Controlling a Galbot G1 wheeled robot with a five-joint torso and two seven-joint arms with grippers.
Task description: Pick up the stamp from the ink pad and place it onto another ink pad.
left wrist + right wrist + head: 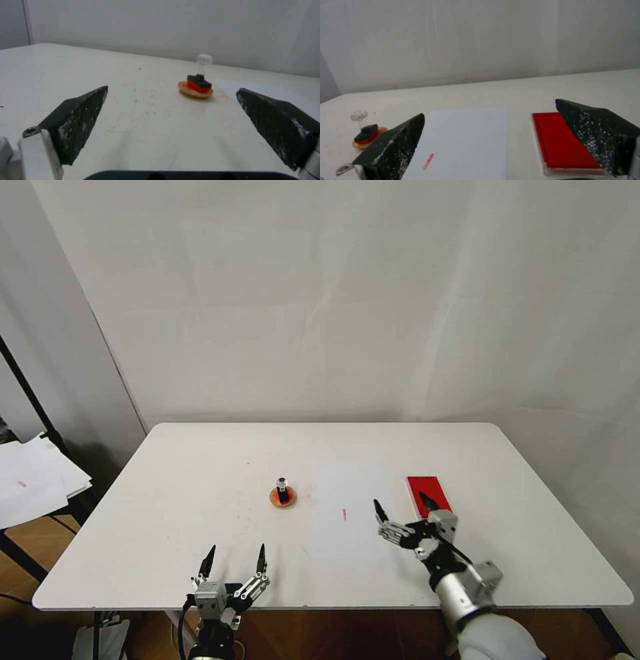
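- White table (200, 480) fills lower half of the head frame; plain pale backdrop behind it, stack of loose papers (33, 480) on a stand at the left edge.
- Stamp (283, 489) stands upright on the round ink pad (275, 501), left of frame centre. Black base sits on the orange-red centre, shiny knob on top.
- Left wrist view: same stamp (200, 76) on the tan-rimmed round pad (193, 93), upper middle of the frame, well ahead of the fingers.
- Red rectangular ink pad (427, 490) lies flat, right of centre, nothing resting on it. White paper sheet (350, 507) lies between the two pads, small red stamp mark (344, 514) on it.
- Left gripper (233, 563) at lower left of centre, near the table's front edge, jaws spread wide, holding nothing. Well apart from the stamp.
- Right gripper (401, 505) at lower right, over the gap between the sheet and the red pad, jaws spread wide, empty. One fingertip (427, 502) overlaps the near end of the red pad.
- Right wrist view: red pad (558, 140) partly behind one finger (596, 132); sheet (466, 140) with red mark (428, 161) in the middle; stamp (365, 126) on the round pad (360, 145) at far left.
- Contact between right fingertip and red pad: cannot tell.
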